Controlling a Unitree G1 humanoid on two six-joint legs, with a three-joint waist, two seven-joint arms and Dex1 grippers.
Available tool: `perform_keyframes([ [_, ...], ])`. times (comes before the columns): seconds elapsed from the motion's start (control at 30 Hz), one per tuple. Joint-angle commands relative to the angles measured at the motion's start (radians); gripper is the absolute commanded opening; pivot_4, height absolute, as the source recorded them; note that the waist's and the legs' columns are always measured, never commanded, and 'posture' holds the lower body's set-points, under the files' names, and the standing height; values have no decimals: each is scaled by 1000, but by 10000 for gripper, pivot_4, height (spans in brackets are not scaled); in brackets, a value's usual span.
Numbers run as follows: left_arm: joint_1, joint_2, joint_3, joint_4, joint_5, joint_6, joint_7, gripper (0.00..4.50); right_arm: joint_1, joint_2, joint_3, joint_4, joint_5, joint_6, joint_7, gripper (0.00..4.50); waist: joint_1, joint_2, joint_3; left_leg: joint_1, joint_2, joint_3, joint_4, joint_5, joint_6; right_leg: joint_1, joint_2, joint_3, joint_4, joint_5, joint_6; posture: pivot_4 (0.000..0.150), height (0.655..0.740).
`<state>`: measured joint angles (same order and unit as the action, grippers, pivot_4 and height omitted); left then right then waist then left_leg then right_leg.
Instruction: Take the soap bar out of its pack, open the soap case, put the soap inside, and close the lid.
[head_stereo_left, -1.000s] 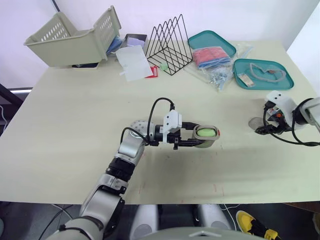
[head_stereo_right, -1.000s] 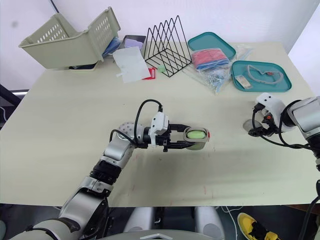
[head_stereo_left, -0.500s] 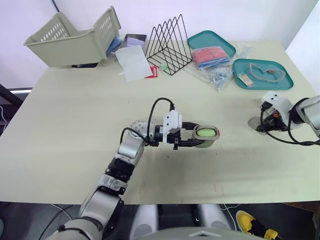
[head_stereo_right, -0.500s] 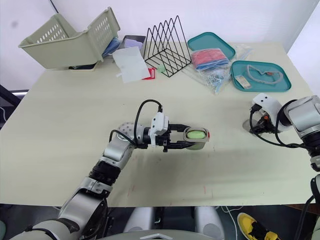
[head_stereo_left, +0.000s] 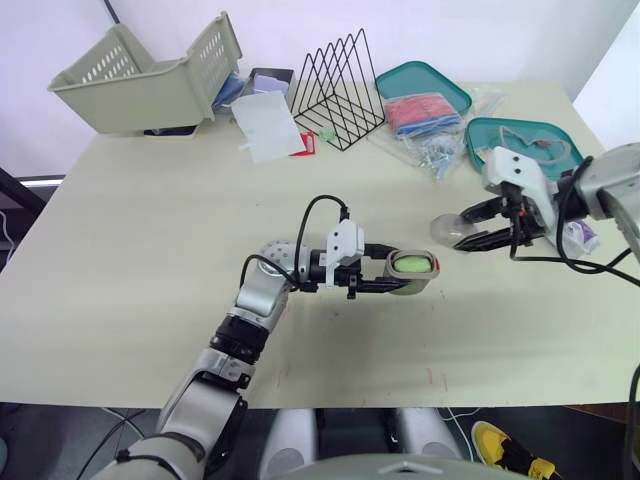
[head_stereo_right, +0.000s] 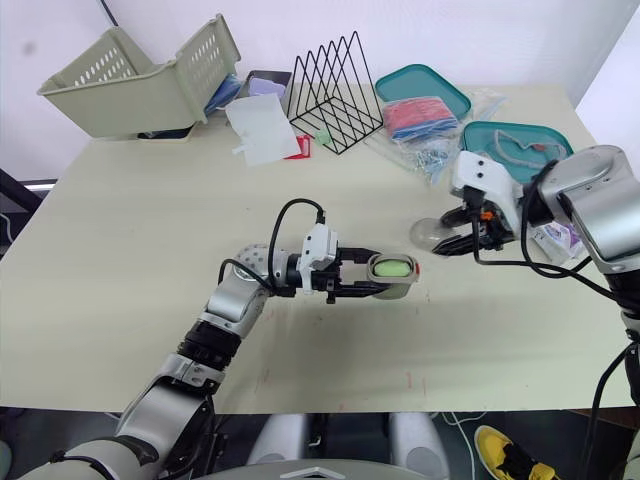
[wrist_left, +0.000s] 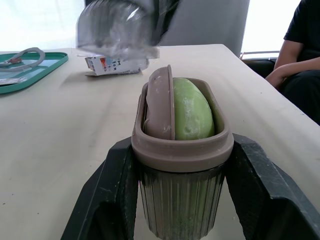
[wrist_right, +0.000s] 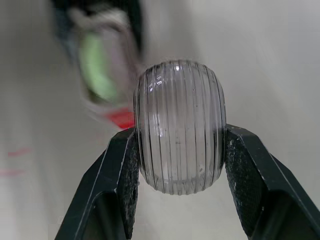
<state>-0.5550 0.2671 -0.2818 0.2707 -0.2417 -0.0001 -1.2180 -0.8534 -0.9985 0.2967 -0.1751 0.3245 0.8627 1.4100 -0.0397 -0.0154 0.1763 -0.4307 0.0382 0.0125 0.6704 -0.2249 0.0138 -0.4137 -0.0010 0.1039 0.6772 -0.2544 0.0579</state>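
My left gripper (head_stereo_left: 404, 272) is shut on the brown-rimmed soap case (head_stereo_left: 412, 273), holding it just above the middle of the table. The green soap bar (wrist_left: 192, 111) lies inside the lidless case (wrist_left: 182, 165). My right gripper (head_stereo_left: 478, 227) is shut on the clear ribbed lid (head_stereo_left: 447, 229), held in the air a little right of and beyond the case. In the right wrist view the lid (wrist_right: 180, 125) sits between the two fingers, with the case blurred behind it. The empty soap pack (head_stereo_left: 578, 236) lies on the table behind my right arm.
At the back stand a tilted beige basket (head_stereo_left: 140, 80), a black wire rack (head_stereo_left: 338, 90), loose paper (head_stereo_left: 268, 125), two teal trays (head_stereo_left: 432, 72) (head_stereo_left: 530, 150) and a plastic bag (head_stereo_left: 440, 152). A seated person (wrist_left: 300, 55) is beside the table.
My right gripper has lifted the clear lid off the table at the right and carried it left toward the case. The left gripper and case have stayed still.
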Motion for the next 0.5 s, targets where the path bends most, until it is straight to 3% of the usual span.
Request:
perform_keyframes([
  [0.03,-14,-7,-3,8,13,-6,12,19596,-35,20,16,-89,-2,-13,-7,20891,0,0,0,0,0,0,0,0,0,0,0,0,0,0,0,1500,7400],
  [0.5,-11,-18,-2,13,22,-16,21,19596,-89,62,146,-109,-86,-13,-9,20891,1,0,0,0,0,0,1,0,0,0,0,0,0,0,0,1500,7400],
])
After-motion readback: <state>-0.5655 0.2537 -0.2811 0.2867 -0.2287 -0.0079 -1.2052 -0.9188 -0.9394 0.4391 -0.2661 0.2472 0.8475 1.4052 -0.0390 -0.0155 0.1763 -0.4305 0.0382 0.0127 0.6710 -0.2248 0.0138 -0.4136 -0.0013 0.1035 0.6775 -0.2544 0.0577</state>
